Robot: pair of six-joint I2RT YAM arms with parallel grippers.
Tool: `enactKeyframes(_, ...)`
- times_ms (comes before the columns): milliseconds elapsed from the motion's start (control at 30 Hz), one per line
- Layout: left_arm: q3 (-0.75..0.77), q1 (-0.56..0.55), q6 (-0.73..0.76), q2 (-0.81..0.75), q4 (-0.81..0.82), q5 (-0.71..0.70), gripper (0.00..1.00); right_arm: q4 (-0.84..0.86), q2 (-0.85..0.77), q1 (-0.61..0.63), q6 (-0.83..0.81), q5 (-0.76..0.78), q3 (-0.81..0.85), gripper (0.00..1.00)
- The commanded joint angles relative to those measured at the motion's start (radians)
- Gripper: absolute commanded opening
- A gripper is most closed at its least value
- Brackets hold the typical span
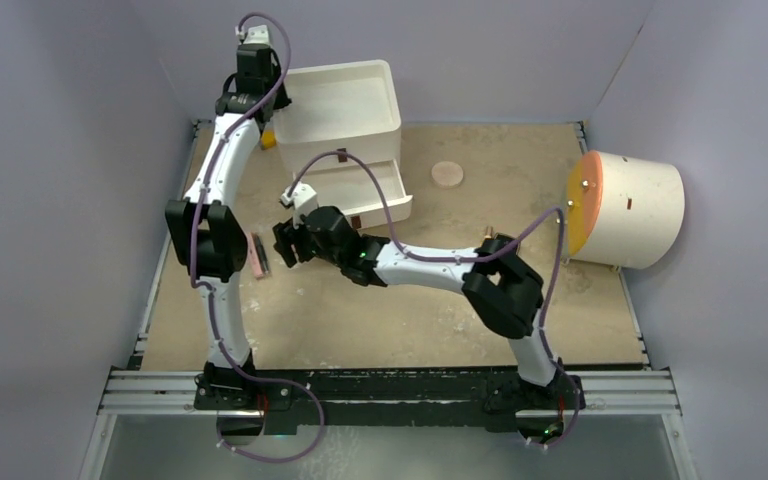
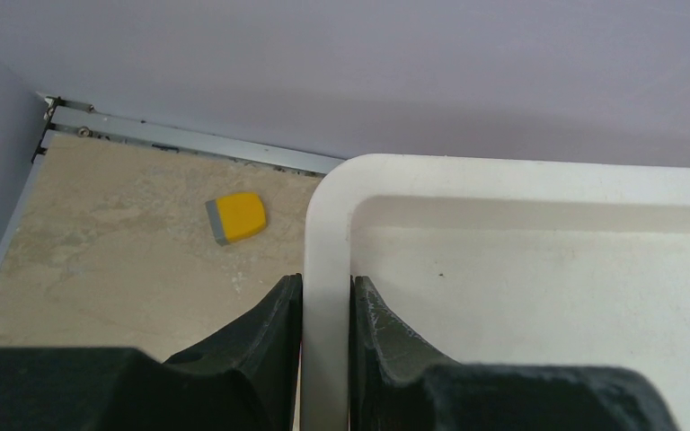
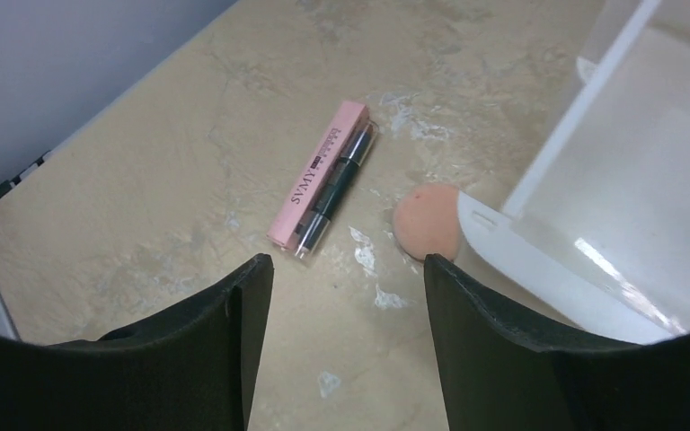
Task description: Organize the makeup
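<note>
Pink-and-black SVMY-lettered stick (image 3: pixel 323 175) is laid flat at table (image 1: pixel 520 300) left near the spread right gripper (image 3: pixel 346 265), while white box (image 2: pixel 521 171) rim is clamped by left gripper (image 2: pixel 325 287).

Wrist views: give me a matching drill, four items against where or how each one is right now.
1. pink-and-black stick
2. yellow block
3. left gripper
4. right gripper

A. jaws apart, above the table
B. flat on the table beside a peach disc
C. clamped on the white organizer rim
D. on the table, left of that organizer

Pairs: 1-B, 2-D, 3-C, 4-A
</note>
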Motion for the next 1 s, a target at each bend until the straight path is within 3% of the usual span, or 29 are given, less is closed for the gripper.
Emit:
enactKeyframes(0, -0.083, 0.038, 0.036, 0.057, -0.193, 0.097, 0.0, -0.03, 0.089, 0.008, 0.026, -0.045, 0.159, 0.65)
enactKeyframes(400, -0.111, 0.066, 0.108, 0.025, -0.198, 0.155, 0.0, -0.063, 0.28, 0.007, 0.01, -0.047, 0.325, 0.62)
enactKeyframes(733, 0.043, 0.063, 0.004, 0.126, -0.263, 0.143, 0.0, -0.138, 0.42, 0.002, -0.036, -0.046, 0.484, 0.63)
enactKeyframes(967, 0.142, 0.064, -0.066, 0.203, -0.3, 0.074, 0.0, -0.15, 0.439, -0.005, -0.04, -0.04, 0.493, 0.64)
